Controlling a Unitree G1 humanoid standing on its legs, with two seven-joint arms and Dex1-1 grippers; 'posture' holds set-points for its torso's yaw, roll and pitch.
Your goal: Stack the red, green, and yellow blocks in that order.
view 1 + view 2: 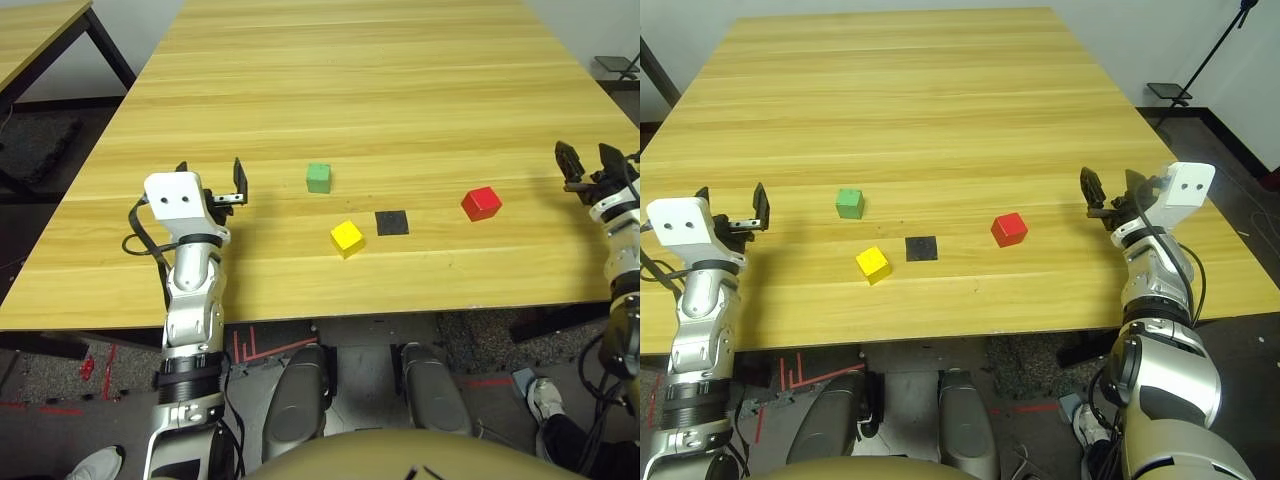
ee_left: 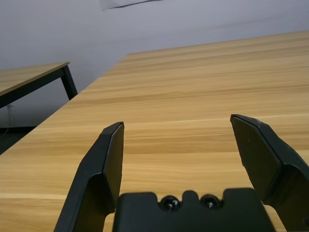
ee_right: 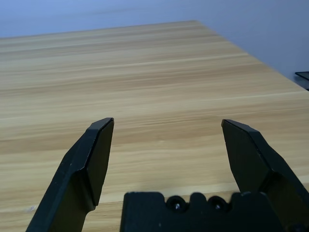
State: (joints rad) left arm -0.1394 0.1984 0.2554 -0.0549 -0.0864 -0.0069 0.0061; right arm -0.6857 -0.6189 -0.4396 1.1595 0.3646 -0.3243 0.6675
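Observation:
Three cubes lie apart on the wooden table (image 1: 360, 90). The green block (image 1: 318, 178) is farthest back, the yellow block (image 1: 346, 238) sits nearer the front edge, and the red block (image 1: 481, 203) is off to the right. My left gripper (image 1: 212, 180) hovers open over the table, left of the green block. Near the table's right edge my right gripper (image 1: 1110, 189) is open as well, to the right of the red block. Both hold nothing, and the wrist views show bare tabletop between the fingers (image 2: 104, 164) and the fingers (image 3: 91, 154).
A flat black square patch (image 1: 391, 222) lies on the table between the yellow and red blocks. Another table (image 1: 40, 35) stands at the far left. A person's shoe (image 1: 545, 398) shows on the floor below the right front edge.

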